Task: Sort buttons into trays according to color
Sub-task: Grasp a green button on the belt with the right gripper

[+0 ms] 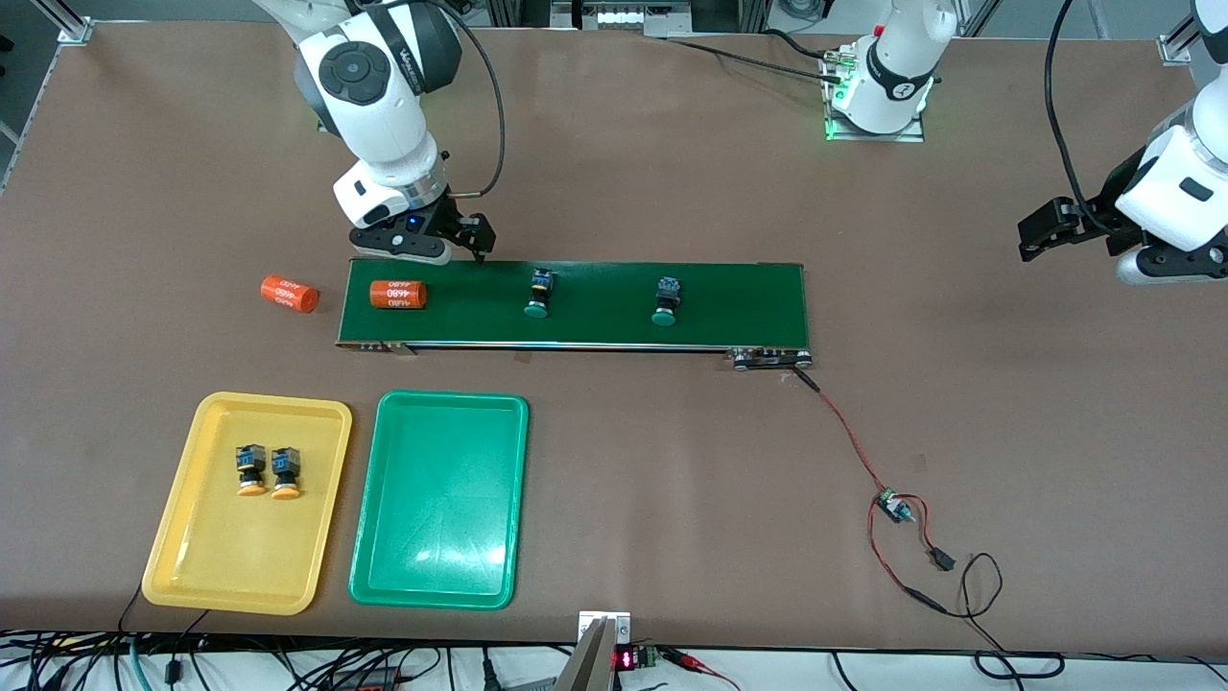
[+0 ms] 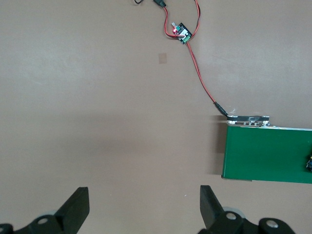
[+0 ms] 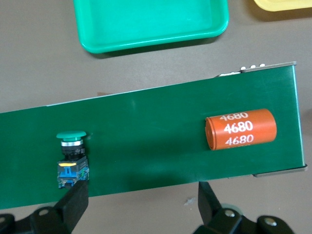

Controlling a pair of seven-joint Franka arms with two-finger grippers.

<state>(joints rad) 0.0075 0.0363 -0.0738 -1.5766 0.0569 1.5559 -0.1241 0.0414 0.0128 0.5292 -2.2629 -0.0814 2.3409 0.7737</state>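
Two orange-capped buttons (image 1: 251,468) (image 1: 285,471) lie side by side in the yellow tray (image 1: 192,537). The green tray (image 1: 441,518) beside it holds nothing. Two green-capped buttons (image 1: 539,293) (image 1: 666,301) lie on the conveyor belt (image 1: 729,307). My right gripper (image 1: 419,255) is open and empty over the belt's edge nearest the robots, between an orange cylinder and the first green button. In the right wrist view that button (image 3: 71,158) lies by one finger of the right gripper (image 3: 141,202). My left gripper (image 1: 1027,240) waits open and empty over bare table at the left arm's end, as the left wrist view (image 2: 145,207) shows.
One orange 4680 cylinder (image 1: 397,294) lies on the belt at the right arm's end; another (image 1: 289,293) lies on the table just off that end. A red-and-black wire runs from the belt's other end to a small controller board (image 1: 894,505).
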